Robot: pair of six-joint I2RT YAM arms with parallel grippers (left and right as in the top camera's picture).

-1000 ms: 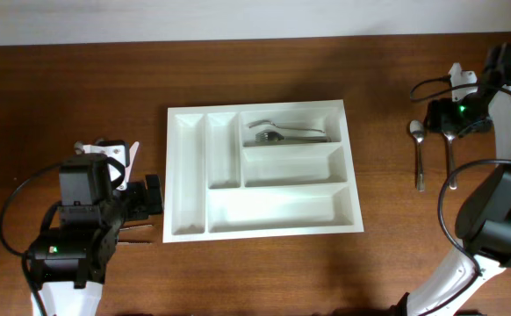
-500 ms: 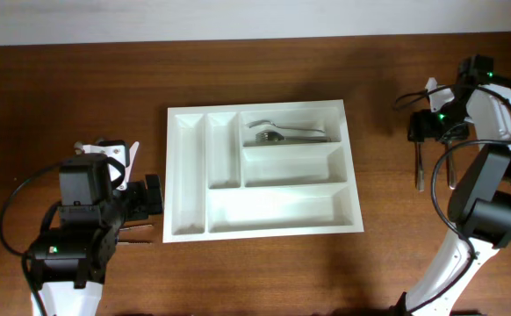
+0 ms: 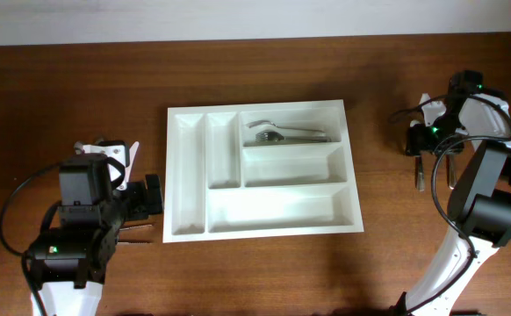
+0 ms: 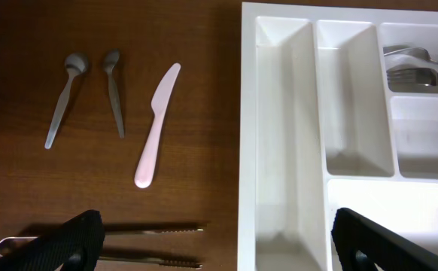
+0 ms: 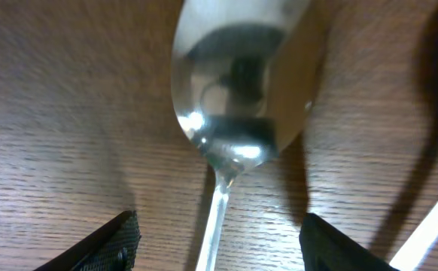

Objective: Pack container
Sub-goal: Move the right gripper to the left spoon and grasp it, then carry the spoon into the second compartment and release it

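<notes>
The container (image 3: 188, 175) is a large white cutlery tray in the middle of the table. Its top right compartment holds metal forks (image 3: 284, 135); the other compartments look empty. My right gripper (image 3: 424, 143) is open and low over a metal spoon (image 3: 420, 175) at the right. In the right wrist view the spoon's bowl (image 5: 234, 98) fills the top and its handle runs down between my open fingers (image 5: 219, 242). My left gripper (image 3: 150, 196) is open and empty at the tray's left edge; in the left wrist view (image 4: 215, 248) it straddles the tray's rim (image 4: 283, 150).
A second spoon (image 3: 449, 171) lies just right of the first. Left of the tray lie two small spoons (image 4: 65, 94) (image 4: 114, 86), a pink plastic knife (image 4: 155, 128) and two metal utensils with textured handles under my left gripper.
My right gripper has moved left and towards the table's front, from the far right edge to over the left spoon. The left arm has not moved.
</notes>
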